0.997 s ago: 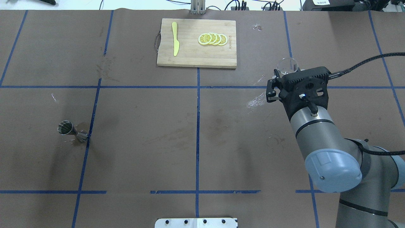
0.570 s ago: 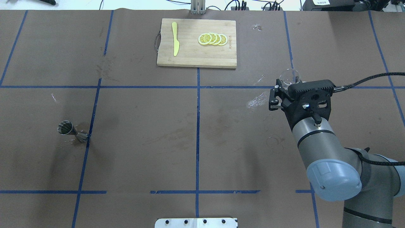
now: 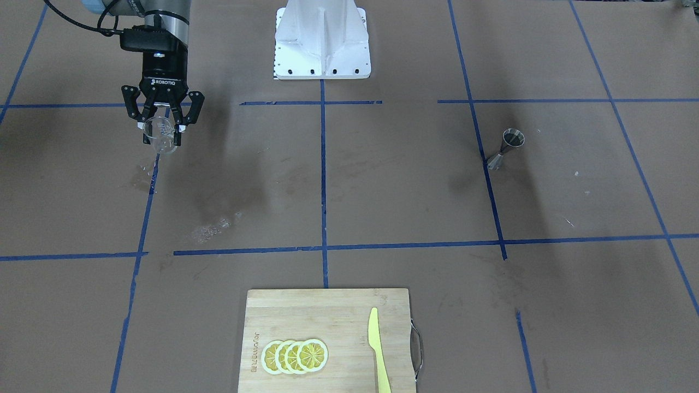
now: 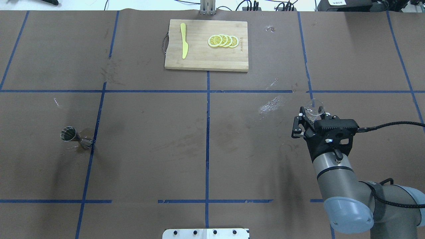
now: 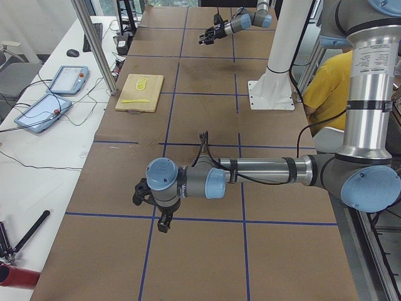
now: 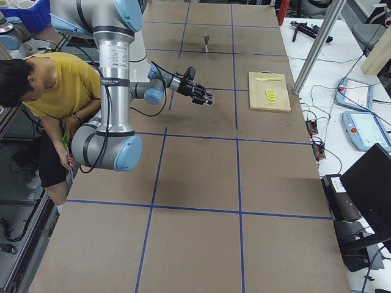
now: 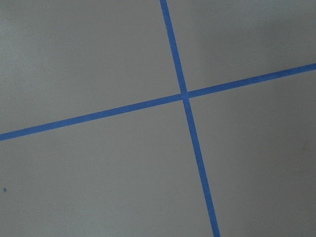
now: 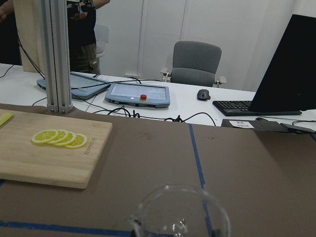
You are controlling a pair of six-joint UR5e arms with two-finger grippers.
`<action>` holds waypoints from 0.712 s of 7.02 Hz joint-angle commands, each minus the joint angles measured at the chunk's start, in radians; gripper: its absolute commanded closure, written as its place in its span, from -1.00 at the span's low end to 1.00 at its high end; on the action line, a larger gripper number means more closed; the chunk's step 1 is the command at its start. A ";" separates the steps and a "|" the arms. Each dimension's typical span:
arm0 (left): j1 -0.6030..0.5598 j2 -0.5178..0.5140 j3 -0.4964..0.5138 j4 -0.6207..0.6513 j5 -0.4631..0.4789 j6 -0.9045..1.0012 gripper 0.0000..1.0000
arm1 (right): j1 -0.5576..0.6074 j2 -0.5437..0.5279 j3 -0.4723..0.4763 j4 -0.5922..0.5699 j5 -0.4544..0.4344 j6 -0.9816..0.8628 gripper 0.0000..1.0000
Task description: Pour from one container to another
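My right gripper (image 4: 313,115) is shut on the clear glass cup (image 4: 314,108), held above the table on the right side. The front-facing view shows the same gripper (image 3: 163,136) with the cup (image 3: 159,130) clamped between its fingers. The cup's rim (image 8: 180,210) fills the bottom of the right wrist view. Far off at the left stands the silver jigger (image 4: 74,136) upright beside a tape line, also the jigger (image 3: 508,146) in the front-facing view. My left gripper (image 5: 150,205) appears only in the exterior left view, well above the table; whether it is open I cannot tell.
A wooden cutting board (image 4: 206,56) at the back centre carries lemon slices (image 4: 223,40) and a yellow knife (image 4: 183,40). A wet smear (image 4: 270,104) lies left of the cup. The robot's base plate (image 4: 206,233) sits at the near edge. A person in yellow (image 6: 58,79) sits beside the robot.
My right arm has pulled back toward the robot's base and slightly right, carrying the glass cup with it. The jigger has not moved.
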 commanded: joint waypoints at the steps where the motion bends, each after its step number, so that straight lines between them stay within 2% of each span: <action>1: 0.000 0.000 -0.001 0.000 0.000 0.000 -1.00 | -0.011 -0.005 -0.036 0.000 -0.008 0.051 1.00; 3: 0.000 0.000 -0.001 0.000 0.000 0.000 -1.00 | -0.011 -0.037 -0.054 0.011 -0.006 0.087 1.00; 4: 0.000 0.000 -0.001 0.000 0.000 0.000 -1.00 | -0.019 -0.103 -0.095 0.172 -0.008 0.080 1.00; 5: 0.000 0.002 -0.001 0.000 0.000 0.000 -1.00 | -0.020 -0.161 -0.162 0.383 -0.015 0.015 1.00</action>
